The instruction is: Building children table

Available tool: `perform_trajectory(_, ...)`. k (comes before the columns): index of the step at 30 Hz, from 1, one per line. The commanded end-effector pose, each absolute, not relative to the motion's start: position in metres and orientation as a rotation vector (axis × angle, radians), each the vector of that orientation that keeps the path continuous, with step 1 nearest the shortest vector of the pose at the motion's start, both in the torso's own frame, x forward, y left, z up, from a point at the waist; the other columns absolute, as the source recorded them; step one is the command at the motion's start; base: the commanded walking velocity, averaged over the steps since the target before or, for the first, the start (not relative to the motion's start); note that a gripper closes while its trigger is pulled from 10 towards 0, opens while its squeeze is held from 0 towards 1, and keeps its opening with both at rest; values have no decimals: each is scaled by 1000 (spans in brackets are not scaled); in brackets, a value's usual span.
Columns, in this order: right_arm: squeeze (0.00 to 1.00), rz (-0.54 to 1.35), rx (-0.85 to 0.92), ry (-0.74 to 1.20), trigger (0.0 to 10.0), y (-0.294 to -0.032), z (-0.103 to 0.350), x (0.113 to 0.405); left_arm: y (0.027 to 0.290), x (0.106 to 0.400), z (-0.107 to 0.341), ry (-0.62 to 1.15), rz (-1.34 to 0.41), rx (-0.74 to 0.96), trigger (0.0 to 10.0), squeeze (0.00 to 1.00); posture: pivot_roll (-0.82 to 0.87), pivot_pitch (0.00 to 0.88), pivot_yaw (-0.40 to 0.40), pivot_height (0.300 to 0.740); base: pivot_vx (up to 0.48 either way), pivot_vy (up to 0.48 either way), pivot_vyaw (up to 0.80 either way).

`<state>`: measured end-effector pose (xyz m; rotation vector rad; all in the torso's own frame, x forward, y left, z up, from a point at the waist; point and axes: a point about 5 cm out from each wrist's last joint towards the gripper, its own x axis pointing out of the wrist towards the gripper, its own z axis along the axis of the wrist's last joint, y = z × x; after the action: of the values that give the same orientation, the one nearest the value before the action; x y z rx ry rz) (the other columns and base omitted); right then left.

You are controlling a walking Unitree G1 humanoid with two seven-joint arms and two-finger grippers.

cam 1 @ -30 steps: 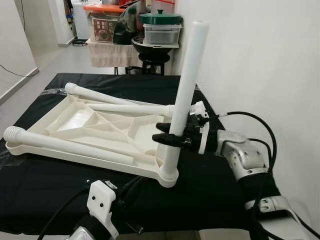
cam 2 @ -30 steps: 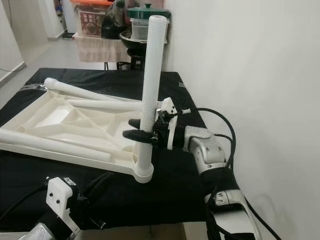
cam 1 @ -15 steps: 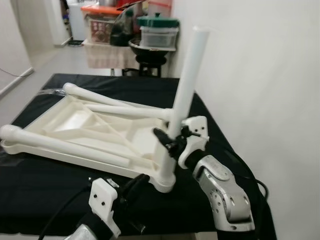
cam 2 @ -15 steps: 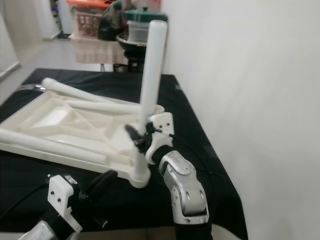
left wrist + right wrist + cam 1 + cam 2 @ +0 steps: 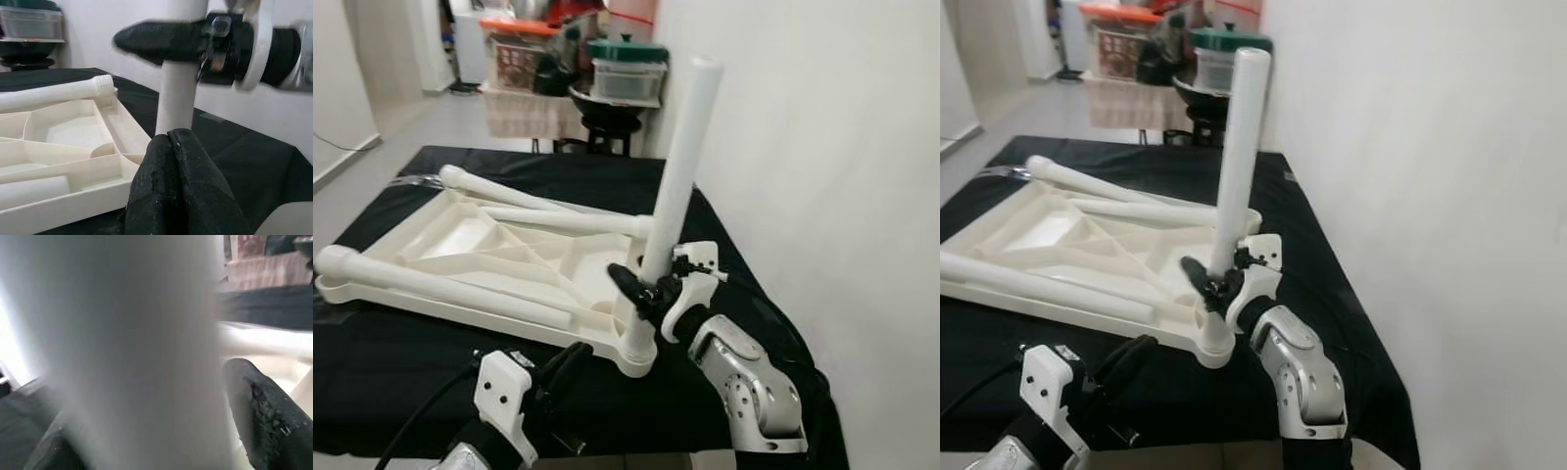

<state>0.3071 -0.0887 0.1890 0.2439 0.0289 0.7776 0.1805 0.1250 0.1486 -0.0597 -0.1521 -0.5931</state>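
The right gripper (image 5: 641,291) clamps the white plastic table leg (image 5: 677,176) low down, upright in the upturned white tabletop's (image 5: 460,257) corner.

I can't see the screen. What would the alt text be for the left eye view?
The robot's right gripper clasps an upright white table leg standing in the corner socket of an upside-down white tabletop on a black cloth. Three more legs lie loose on the tabletop, and the left gripper waits low beside the corner.

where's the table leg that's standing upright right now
The upright leg stands in the near right corner socket of the upside-down white tabletop on the black cloth, gripped low by the right gripper.
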Motion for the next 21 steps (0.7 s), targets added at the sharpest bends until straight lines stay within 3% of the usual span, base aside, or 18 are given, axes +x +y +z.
perform_trajectory(1,0,895,242,5,10000,-82,193,310,124,180,146,-138,-600,-62,10000,0,26,0,-106,740,0,0,0)
perform_trajectory(3,0,991,214,-9,10000,-84,195,312,124,181,146,-138,-599,-62,10000,0,27,0,-105,740,0,0,0)
perform_trajectory(4,0,1217,131,-35,10000,-87,201,311,123,182,145,-137,-599,-62,10000,0,34,0,-105,740,0,0,0)
perform_trajectory(7,0,1364,110,-24,10000,-90,202,310,123,182,144,-135,-599,-63,10000,0,36,0,-102,740,0,0,0)
perform_trajectory(12,0,1419,123,48,10000,-99,198,334,122,182,143,-132,-599,-64,10000,0,46,0,-106,740,0,0,0)
perform_trajectory(13,0,1413,116,68,4314,-101,195,339,121,182,143,-132,-599,-64,10000,0,49,0,-109,740,0,0,0)
perform_trajectory(15,0,1410,109,80,4314,-102,193,341,121,182,143,-132,-599,-64,10000,0,49,0,-109,740,0,0,0)
perform_trajectory(16,0,1418,118,86,0,-105,193,342,121,181,143,-132,-599,-65,10000,0,49,0,-109,740,0,0,0)
perform_trajectory(21,0,1427,123,92,0,-112,190,343,121,181,142,-132,-598,-66,10000,0,40,0,-103,740,0,0,0)
